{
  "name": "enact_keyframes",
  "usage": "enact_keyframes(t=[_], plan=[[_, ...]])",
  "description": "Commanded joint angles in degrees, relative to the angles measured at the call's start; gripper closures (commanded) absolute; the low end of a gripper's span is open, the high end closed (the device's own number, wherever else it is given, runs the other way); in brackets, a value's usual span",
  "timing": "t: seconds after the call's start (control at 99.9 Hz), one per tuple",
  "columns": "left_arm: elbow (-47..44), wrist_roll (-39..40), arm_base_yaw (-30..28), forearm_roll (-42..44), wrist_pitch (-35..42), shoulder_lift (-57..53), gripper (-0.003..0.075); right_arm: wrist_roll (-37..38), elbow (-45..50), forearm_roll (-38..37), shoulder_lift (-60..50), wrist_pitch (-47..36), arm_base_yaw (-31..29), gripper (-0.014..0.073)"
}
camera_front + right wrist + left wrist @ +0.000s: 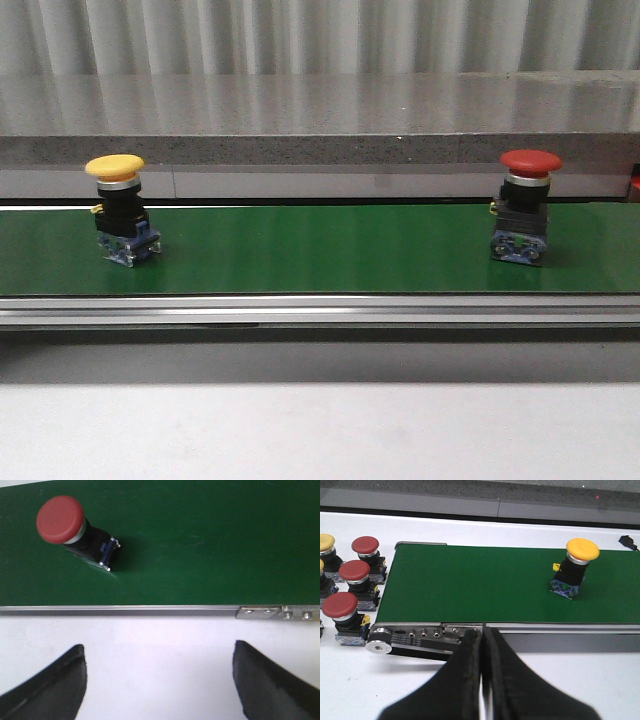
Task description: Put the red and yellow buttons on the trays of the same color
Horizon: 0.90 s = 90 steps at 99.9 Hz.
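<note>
A yellow button (120,208) stands upright on the left part of the green belt (320,250); a red button (524,205) stands upright on its right part. In the left wrist view the yellow button (575,567) is far ahead of my left gripper (483,632), whose fingers are shut together with nothing between them, over the white table at the belt's near rail. In the right wrist view the red button (70,527) stands on the belt, well beyond my right gripper (159,652), which is open and empty above the white table. No trays are in view.
Several more red buttons (354,577) and two yellow ones (325,547) stand on the white table past the belt's end, seen in the left wrist view. The belt's metal rail (320,310) runs along its near edge. A grey ledge (320,150) rises behind the belt.
</note>
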State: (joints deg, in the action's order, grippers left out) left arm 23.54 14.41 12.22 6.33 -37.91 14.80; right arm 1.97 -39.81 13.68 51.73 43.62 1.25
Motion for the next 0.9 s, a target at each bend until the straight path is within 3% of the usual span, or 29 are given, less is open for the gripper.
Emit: enact_keyframes(t=[0.0,0.44,0.891], plan=[[1.5,-0.01,0.46,0.27,4.53,0.48,0.074,-3.78,-2.16,1.04,-0.24,-3.71,0.15,-0.0045],[1.5,-0.01,0.46,0.17,4.53,0.48,0.074,-11.52,-12.45,1.04,13.74,-3.86,2.43,-0.0043],[1.5,-0.01,0.46,0.04,4.53,0.48,0.074,-12.36,-18.06,1.04,27.85,-9.09,2.45,-0.004]])
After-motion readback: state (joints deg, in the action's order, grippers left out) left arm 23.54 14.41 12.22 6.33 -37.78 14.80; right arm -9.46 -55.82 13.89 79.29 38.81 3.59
